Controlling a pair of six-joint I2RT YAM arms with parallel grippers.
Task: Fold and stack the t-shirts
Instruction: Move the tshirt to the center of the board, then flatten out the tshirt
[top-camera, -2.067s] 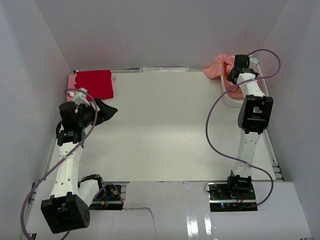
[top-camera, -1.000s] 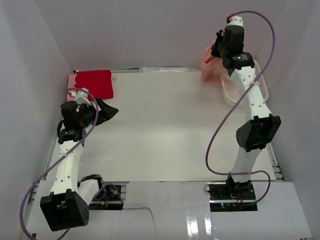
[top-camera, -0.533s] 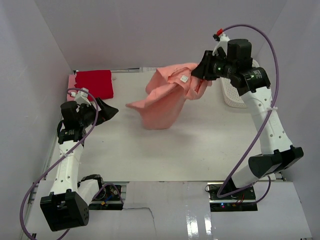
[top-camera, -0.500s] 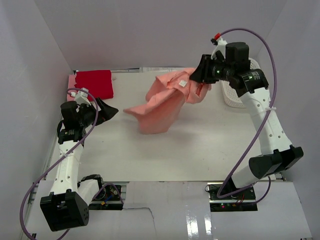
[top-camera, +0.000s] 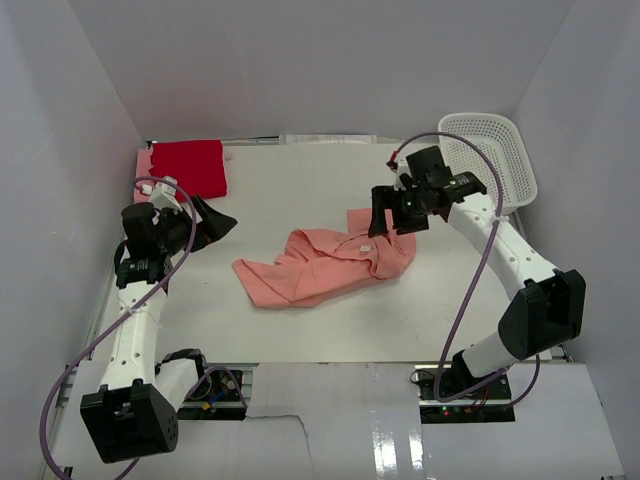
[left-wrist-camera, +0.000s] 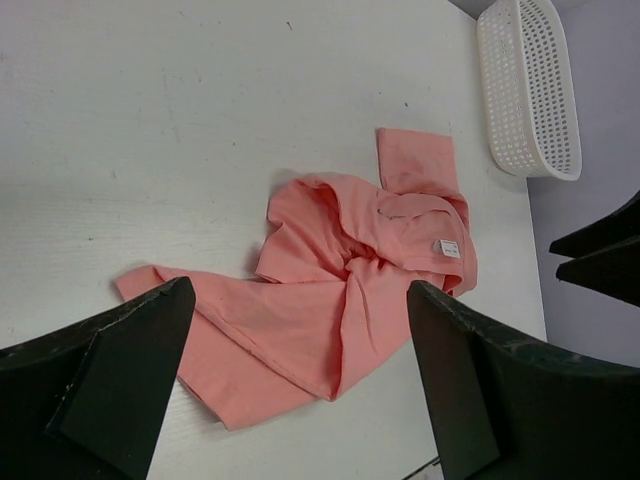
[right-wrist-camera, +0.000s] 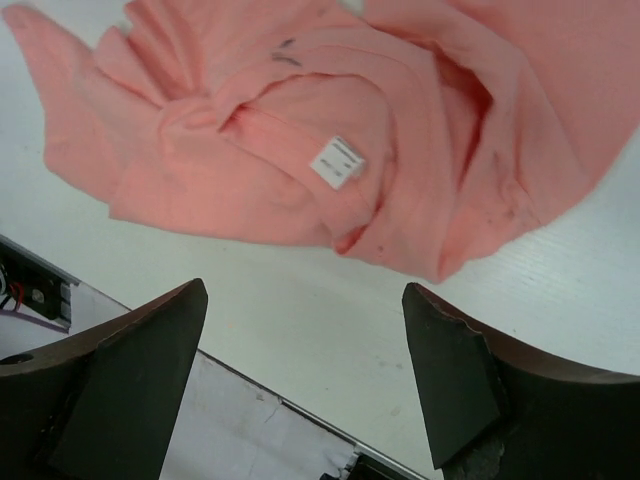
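A salmon-pink t-shirt lies crumpled on the white table, its white neck label up; it shows in the left wrist view and in the right wrist view. A folded red t-shirt lies on a pink one at the far left corner. My right gripper is open and empty, just above the crumpled shirt's right end. My left gripper is open and empty at the left, apart from the shirt.
A white mesh basket stands upright at the far right, also in the left wrist view. White walls close the table on three sides. The table's front edge shows in the right wrist view.
My right arm lifted the pink shirt out of the basket, swung it left over the table, dropped it in the middle and opened. The basket now stands empty. The left arm stayed still.
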